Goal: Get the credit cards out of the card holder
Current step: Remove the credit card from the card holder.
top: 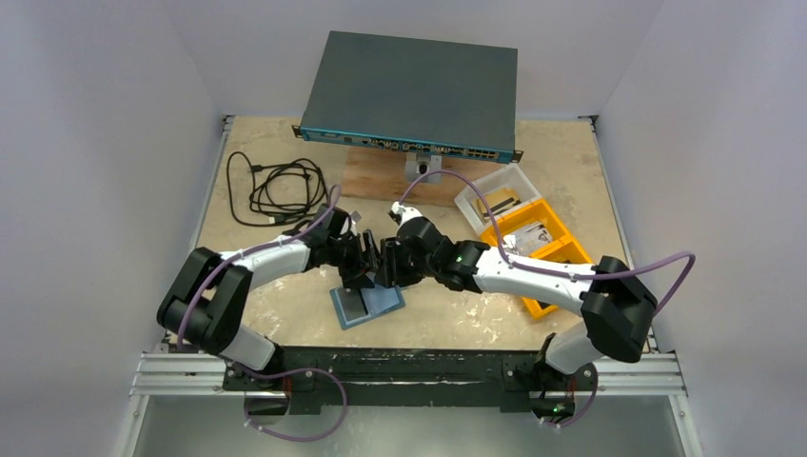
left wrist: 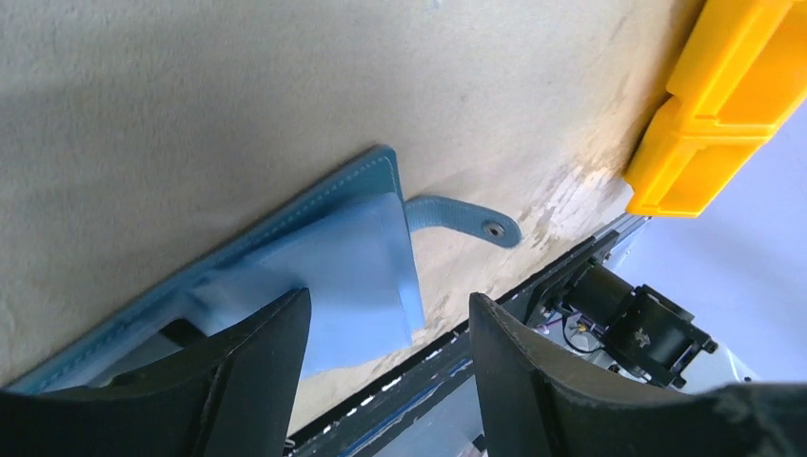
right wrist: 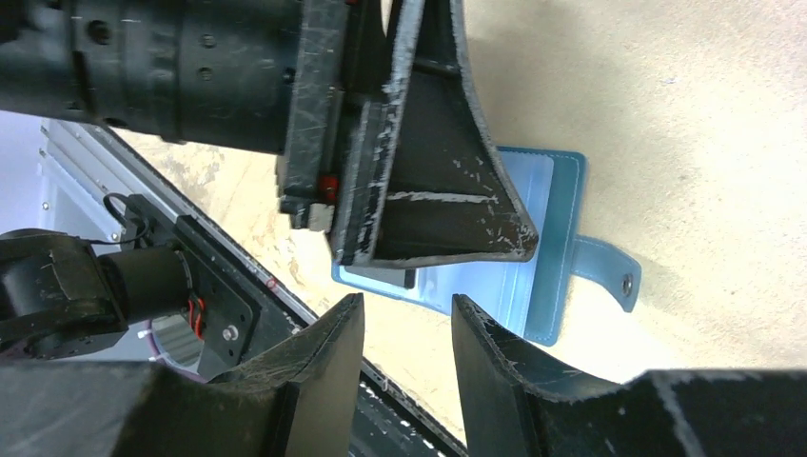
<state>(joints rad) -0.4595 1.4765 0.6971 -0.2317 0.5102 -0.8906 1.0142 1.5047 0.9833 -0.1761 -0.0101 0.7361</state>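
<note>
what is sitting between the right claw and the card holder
The left claw hangs over the open card holder, directly in the right claw's line to it, hiding part of the pockets. The end by the snap tab and the near long edge lie exposed. Nothing visible blocks the left claw itself.

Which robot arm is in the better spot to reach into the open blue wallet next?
Probably the left. The left gripper hangs open right over the teal-blue folding wallet, jaws wide above its inner pocket. The right gripper sits at the wallet's edge, jaws narrower.
</note>
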